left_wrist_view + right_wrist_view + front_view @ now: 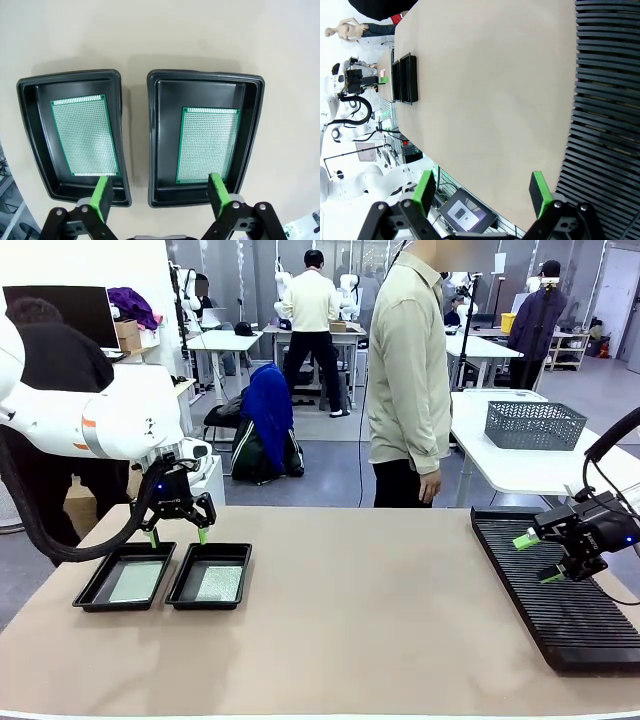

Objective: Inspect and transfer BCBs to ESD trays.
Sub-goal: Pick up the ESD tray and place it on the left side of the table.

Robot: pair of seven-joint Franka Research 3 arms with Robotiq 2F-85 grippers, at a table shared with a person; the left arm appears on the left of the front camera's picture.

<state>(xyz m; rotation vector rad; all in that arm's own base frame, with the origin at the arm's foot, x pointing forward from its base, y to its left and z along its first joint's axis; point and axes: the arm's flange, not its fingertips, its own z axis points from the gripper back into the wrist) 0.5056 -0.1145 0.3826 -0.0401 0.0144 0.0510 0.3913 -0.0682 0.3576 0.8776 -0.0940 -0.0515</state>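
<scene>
Both ESD trays sit side by side, near-touching, on the counter (350, 620) at the robot's left. The left tray (92, 592) and the right tray (184, 590) each hold one BCB flat on the floor: left board (85, 135), right board (208, 145).

Left end effector (178, 535) hovers just above the trays' far rims, fingers wide apart, holding nothing. Right end effector (536, 558) hangs over the long ribbed rack (560, 615), turned sideways, also wide open and empty. No boards visible in the rack's slots.

Judgement: placing looks done, both trays filled. The next move probably calls for lifting the left arm clear without nudging a rim.

No brand, label or legible writing on boards, trays or rack.

A person (408, 370) stands at the far side, hands down.
</scene>
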